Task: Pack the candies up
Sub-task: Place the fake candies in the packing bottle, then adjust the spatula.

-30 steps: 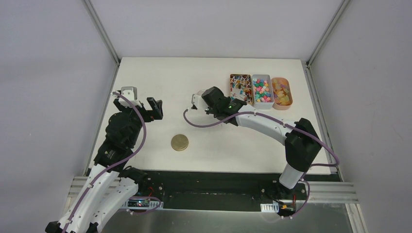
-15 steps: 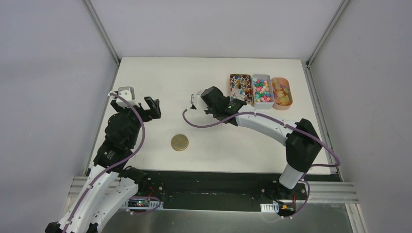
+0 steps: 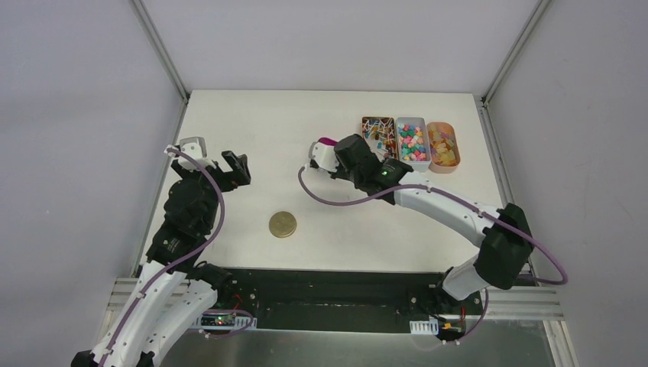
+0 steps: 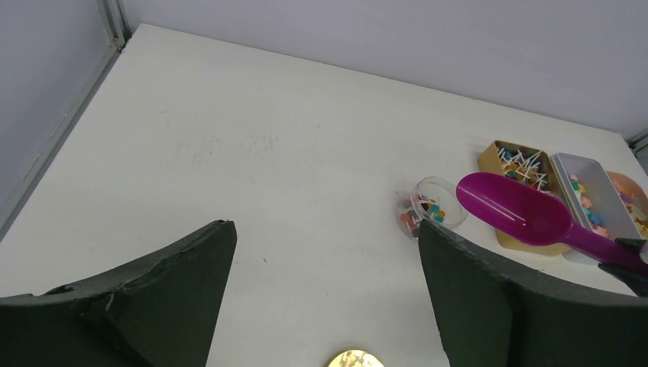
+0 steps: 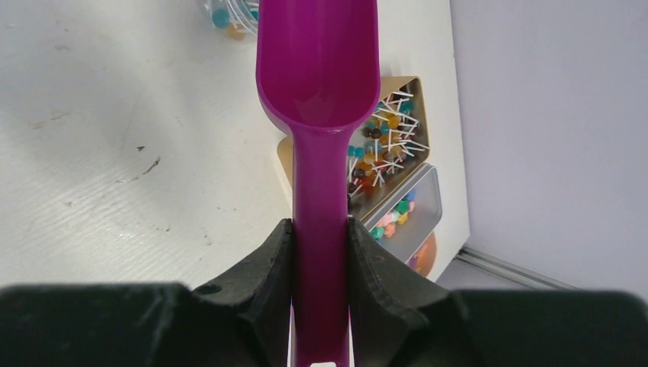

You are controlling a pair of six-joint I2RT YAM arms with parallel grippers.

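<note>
The candies lie in three trays at the far right: dark and bright wrapped ones in a brown tray [image 3: 377, 135], pastel pieces in a grey tray [image 3: 412, 143], orange ones in an orange tray [image 3: 443, 145]. A few candies sit in a small clear jar [image 4: 432, 211], which also shows in the right wrist view [image 5: 229, 14]. My right gripper [image 5: 321, 229] is shut on the handle of the magenta scoop [image 5: 319, 69]. The scoop's bowl is empty and hangs over the table by the jar [image 3: 326, 141]. My left gripper [image 4: 325, 237] is open and empty, well left of the jar.
A round gold lid [image 3: 283, 225] lies flat on the table near the front, between the two arms; its top edge shows in the left wrist view [image 4: 353, 358]. The table's back and side edges meet grey walls.
My right gripper has risen a little and turned with the scoop, whose bowl now shows past the wrist; the right elbow swung right. My left gripper has drifted slightly left.
</note>
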